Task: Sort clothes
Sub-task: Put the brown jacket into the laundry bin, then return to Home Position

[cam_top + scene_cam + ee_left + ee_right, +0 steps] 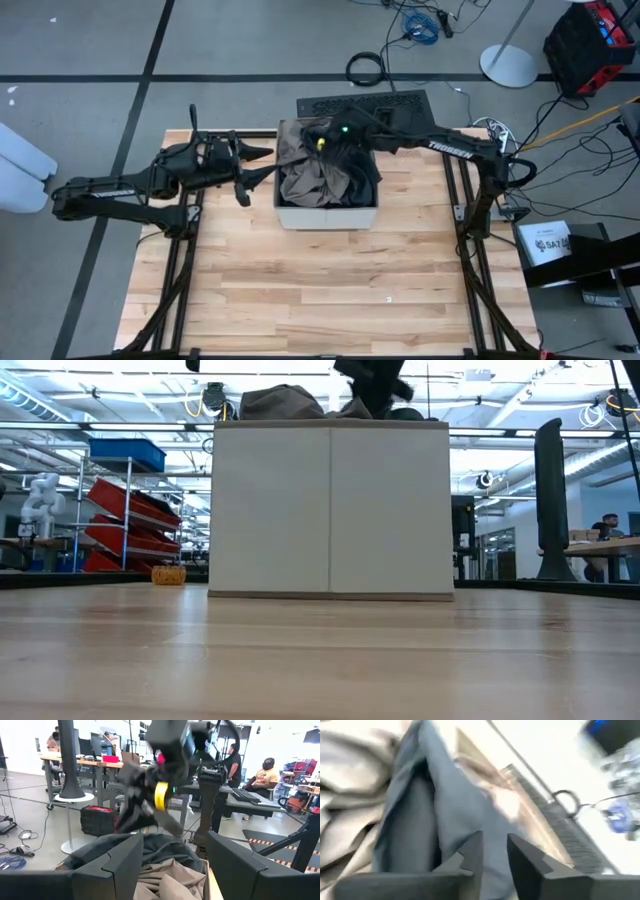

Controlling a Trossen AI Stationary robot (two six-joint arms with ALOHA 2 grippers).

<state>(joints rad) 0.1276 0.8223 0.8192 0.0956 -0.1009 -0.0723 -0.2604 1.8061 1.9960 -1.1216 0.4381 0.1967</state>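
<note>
A pale wooden table (330, 290) carries a white fabric box (326, 216) standing near its far edge.

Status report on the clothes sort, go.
Left gripper open, waiting beside the box. Right gripper over the box, fingers slightly parted above the dark slate garment. Tan-brown garment in the box. Nothing blocking.

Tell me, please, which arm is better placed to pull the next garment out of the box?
The right. Its gripper hangs directly over the clothes in the white box, fingers beside the dark slate garment. The left gripper waits open outside the box's left wall.
</note>
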